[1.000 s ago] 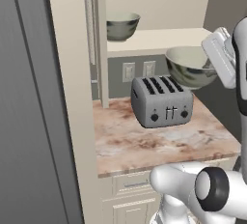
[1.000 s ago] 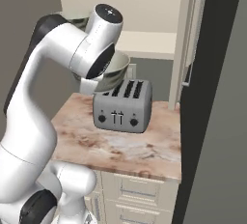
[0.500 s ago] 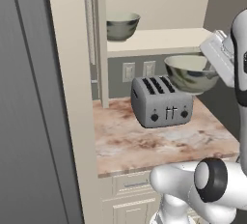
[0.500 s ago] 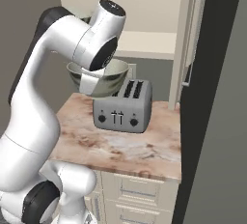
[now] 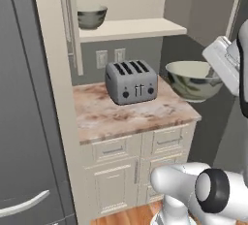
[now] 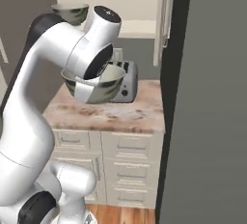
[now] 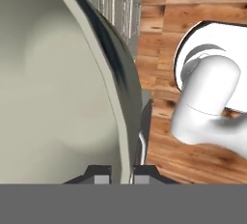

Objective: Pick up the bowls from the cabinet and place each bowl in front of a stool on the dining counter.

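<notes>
One grey-green bowl [image 5: 193,81] with a cream inside hangs in the air, just past the right end of the worktop. My gripper [image 7: 120,172] is shut on its rim, one finger inside and one outside. In the right base view the same bowl [image 6: 96,85] sits under my bent wrist, in front of the toaster. A second bowl [image 5: 92,18] stands on the shelf of the cream cabinet [image 5: 131,27], at its left end by the upright panel; it also appears as the bowl [image 6: 70,13] behind my arm. The stool and the dining counter are out of view.
A grey toaster [image 5: 131,81] stands on the narrow marbled worktop [image 5: 131,117] over cream drawers. A tall dark fridge panel [image 5: 24,122] closes the left side of the left base view; a plain grey-green wall fills the right of the right base view [image 6: 207,121]. Wooden floor [image 7: 164,39] lies below the held bowl.
The whole picture has shifted: the base has backed away from the worktop and turned. The held bowl has come with the arm, out from over the worktop to beyond its edge.
</notes>
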You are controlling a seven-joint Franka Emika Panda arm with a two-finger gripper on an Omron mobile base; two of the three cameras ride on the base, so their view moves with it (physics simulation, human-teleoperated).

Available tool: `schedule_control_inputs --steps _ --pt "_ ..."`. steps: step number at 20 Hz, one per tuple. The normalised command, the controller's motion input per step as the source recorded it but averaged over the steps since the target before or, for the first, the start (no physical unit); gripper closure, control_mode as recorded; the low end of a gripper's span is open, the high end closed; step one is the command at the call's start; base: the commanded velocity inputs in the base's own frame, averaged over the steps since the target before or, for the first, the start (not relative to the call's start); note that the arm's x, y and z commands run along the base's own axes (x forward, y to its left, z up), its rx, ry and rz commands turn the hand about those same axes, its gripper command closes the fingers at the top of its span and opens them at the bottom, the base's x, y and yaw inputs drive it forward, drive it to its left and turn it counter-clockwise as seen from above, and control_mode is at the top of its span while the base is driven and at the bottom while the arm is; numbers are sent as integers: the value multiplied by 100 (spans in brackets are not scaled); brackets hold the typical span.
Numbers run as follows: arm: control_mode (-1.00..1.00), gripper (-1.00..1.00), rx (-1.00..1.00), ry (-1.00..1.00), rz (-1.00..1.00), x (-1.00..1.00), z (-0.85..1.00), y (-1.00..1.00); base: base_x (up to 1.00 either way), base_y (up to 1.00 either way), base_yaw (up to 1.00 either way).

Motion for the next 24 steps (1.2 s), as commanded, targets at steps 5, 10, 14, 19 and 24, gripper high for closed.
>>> schedule_control_inputs --steps 5,10,14,19,24 --pt "100 100 0 0 0 0 0 0 -85 -2 -79" --pt "100 100 0 0 0 0 0 0 -51 3 -95" --pt "100 100 0 0 0 0 0 0 -31 0 -99" --pt "100 100 0 0 0 0 0 0 -3 0 -100" --pt "100 100 0 0 0 0 0 0 0 0 -100"
